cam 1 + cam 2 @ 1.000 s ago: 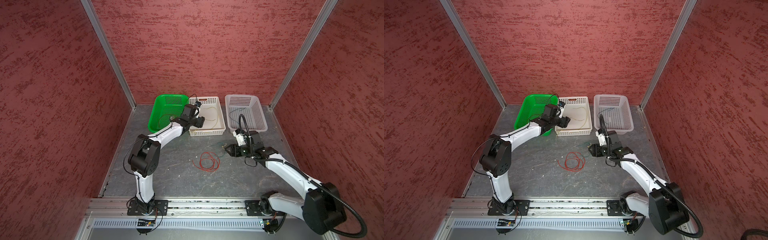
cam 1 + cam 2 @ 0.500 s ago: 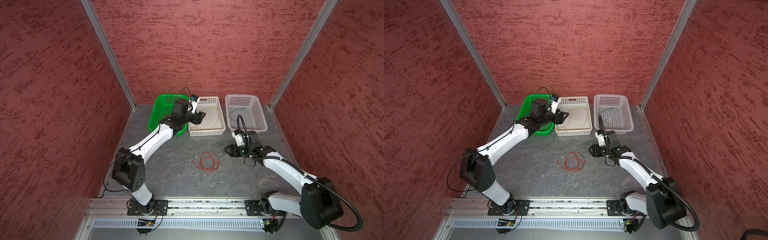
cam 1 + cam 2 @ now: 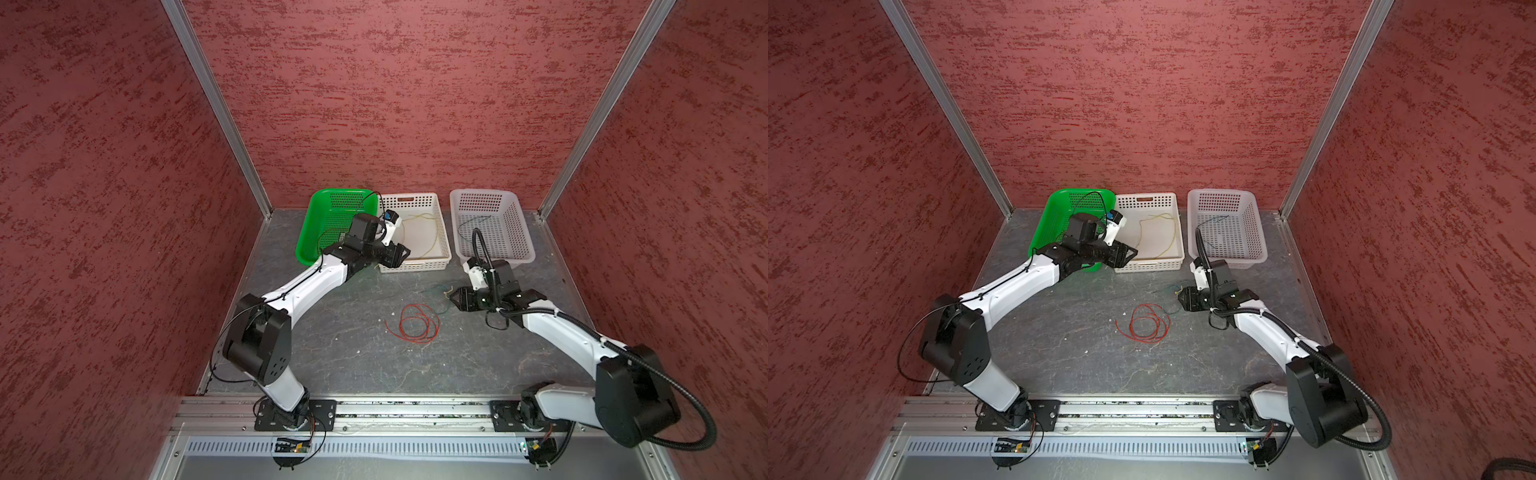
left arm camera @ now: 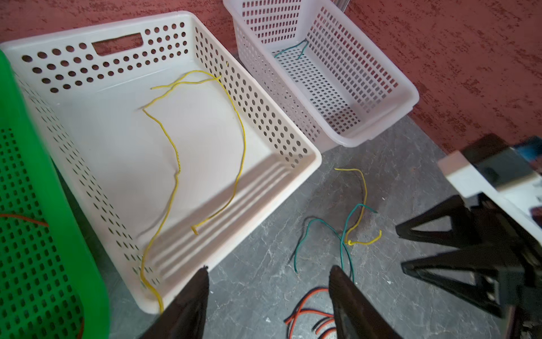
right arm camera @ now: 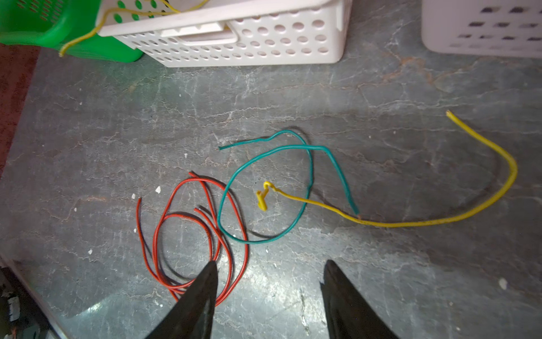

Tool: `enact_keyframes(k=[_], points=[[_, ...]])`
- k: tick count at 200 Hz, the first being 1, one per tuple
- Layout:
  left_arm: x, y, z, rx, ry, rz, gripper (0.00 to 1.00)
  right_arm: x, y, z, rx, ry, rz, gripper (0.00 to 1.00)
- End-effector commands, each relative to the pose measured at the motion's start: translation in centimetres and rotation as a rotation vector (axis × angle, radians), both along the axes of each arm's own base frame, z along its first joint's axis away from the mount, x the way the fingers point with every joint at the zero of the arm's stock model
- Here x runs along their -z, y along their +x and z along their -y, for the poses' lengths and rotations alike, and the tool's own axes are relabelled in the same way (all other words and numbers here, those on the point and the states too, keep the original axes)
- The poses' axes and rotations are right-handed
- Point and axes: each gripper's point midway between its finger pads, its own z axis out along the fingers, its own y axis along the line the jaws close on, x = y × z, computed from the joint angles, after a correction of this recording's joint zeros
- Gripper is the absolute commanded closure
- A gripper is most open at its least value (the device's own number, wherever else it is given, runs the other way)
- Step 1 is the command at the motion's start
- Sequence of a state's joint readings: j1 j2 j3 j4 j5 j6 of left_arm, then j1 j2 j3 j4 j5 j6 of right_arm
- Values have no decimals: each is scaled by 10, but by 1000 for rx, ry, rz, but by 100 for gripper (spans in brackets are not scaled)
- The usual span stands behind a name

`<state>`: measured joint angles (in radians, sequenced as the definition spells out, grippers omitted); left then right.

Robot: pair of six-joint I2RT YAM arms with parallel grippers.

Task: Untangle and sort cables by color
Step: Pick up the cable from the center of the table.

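- Hovering at centre frame in both top views, the left claw [image 3: 401, 255] sits by the near rim of the middle white basket [image 3: 415, 266], jaws apart and empty. The right claw [image 3: 454, 298] is right of centre, beside the red cable [image 3: 415, 326] coiled on the table [image 3: 332, 332].
- Compared with a second ago, the left arm has stretched flatter and its claw has drawn back to that rim. The right claw has barely shifted.
- Left wrist: a yellow cable [image 4: 173, 164] lies in the basket, one end draped over the rim just beside the open jaws. A careless sweep could snag it and pull it out.
- Right wrist: the jaws stand wide, holding nothing, near the teal cable [image 5: 293, 146]. It overlaps the red coil and is crossed by a loose yellow cable [image 5: 410, 224], so lifting one would likely drag another.
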<state>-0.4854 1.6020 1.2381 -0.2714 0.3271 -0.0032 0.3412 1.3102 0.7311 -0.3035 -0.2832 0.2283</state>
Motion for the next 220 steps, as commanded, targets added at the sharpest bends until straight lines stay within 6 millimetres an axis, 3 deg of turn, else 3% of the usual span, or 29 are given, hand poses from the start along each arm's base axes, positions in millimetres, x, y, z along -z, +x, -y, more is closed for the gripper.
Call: enact_keyframes(k=[1,47,100,147,174,204,220], points=[[-8,-28,-2,53,-29,12,35,-6,23,3,37,-15,85,45],[15,-64,-10,84,-6,-14,35,-26,48,-7,70,52,159,56],[26,-73,-1,123,-45,-32,35,-20,57,-16,56,63,126,68],[30,-80,21,192,-58,-39,35,1,55,-18,56,43,68,73],[33,-85,34,238,-61,-42,35,7,54,-20,52,37,51,83],[38,-94,53,310,-71,-37,35,-1,53,-20,48,48,65,98],[43,-97,68,353,-86,-39,35,-9,51,-23,40,61,71,100]])
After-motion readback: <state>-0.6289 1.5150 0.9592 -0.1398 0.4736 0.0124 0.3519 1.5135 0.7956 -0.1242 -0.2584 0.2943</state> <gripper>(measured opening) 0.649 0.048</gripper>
